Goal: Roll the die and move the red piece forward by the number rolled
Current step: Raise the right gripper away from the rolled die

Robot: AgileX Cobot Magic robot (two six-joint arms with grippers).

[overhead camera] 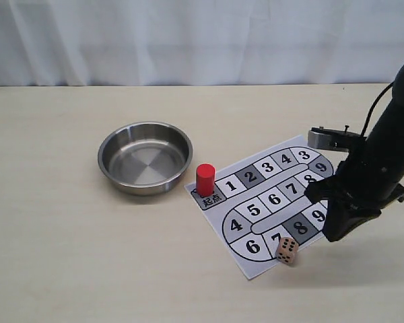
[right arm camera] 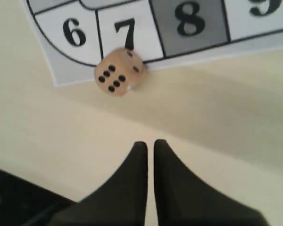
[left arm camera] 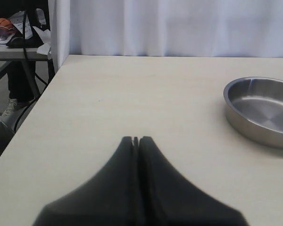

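Outside view: a red piece (overhead camera: 205, 180) stands up on the start square at the left corner of a paper board (overhead camera: 254, 210). The board has squares with numbers. The die (overhead camera: 287, 251) sits on the board's near edge, by square 7, well apart from the red piece. A shiny metal bowl (overhead camera: 145, 165) rests on the table (overhead camera: 67, 256), just left of the board. The right gripper (overhead camera: 334, 235) points down, near the die but not touching it. A white curtain (overhead camera: 188, 40) hangs behind.

Left wrist view: the left gripper (left arm camera: 136, 140) is pinched closed with nothing in it. It hangs over bare table, and the bowl is off to one side.

Right wrist view: the right gripper's two fingers are pressed nearly together, with only a thin slit between them, and they hold nothing. The die lies ahead of them, apart, on the paper's rim under the 7. One die face shows six dots.
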